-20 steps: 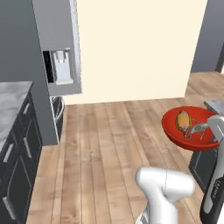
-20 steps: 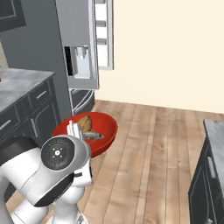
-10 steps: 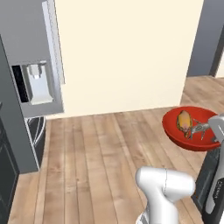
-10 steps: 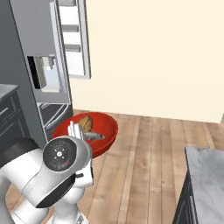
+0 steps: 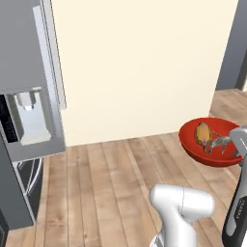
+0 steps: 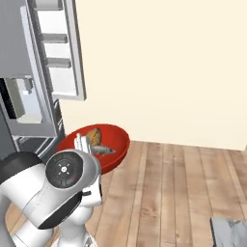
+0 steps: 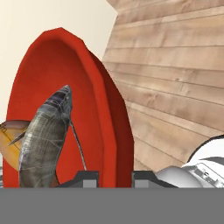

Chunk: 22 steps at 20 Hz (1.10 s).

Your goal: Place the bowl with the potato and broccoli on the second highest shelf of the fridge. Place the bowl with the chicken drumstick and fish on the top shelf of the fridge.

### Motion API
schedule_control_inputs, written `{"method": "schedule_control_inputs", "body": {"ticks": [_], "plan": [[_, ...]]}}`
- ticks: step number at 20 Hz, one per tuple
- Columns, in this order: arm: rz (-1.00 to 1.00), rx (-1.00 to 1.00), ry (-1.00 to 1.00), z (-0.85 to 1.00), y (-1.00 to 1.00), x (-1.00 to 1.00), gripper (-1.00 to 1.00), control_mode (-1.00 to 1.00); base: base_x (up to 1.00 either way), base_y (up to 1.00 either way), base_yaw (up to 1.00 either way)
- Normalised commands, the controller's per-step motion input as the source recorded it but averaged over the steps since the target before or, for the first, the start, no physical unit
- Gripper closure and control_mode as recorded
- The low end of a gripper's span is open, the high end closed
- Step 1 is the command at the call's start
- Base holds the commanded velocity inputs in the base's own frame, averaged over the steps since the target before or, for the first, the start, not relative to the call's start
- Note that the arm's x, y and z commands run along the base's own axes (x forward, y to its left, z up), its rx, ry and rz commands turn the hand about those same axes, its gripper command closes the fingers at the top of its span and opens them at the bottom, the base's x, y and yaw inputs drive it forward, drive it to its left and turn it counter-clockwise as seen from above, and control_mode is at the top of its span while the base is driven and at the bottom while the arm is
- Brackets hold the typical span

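Our base has swung toward the fridge (image 6: 34,77), whose door shelves now show closer. Our gripper (image 7: 114,177) still pinches the red bowl's (image 5: 212,142) rim, carrying chicken drumstick (image 5: 202,132) and fish (image 7: 43,135); the top shelf comes next

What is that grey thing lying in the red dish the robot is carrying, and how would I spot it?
Find the white robot arm; its claw grips the rim of a red bowl held above the wooden floor. Two foods lie inside. The one you mean is the fish: slim, grey and scaly, unlike the plump golden chicken drumstick beside it.
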Motion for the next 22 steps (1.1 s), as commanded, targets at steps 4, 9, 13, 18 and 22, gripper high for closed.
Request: {"method": "schedule_control_inputs", "body": {"ticks": [4, 9, 13, 18, 22], "plan": [[0.0, 0.0, 0.0, 0.0, 0.0, 0.0, 1.0, 1.0, 1.0, -0.23, -0.09], [0.0, 0.0, 0.0, 0.0, 0.0, 0.0, 1.0, 1.0, 1.0, -0.38, -0.02], [0.0, 0.0, 0.0, 0.0, 0.0, 0.0, 1.0, 1.0, 1.0, -0.48, -0.01], [0.0, 0.0, 0.0, 0.0, 0.0, 0.0, 1.0, 1.0, 1.0, -0.5, 0.0], [0.0, 0.0, 0.0, 0.0, 0.0, 0.0, 1.0, 1.0, 1.0, -0.39, 0.12]]}}
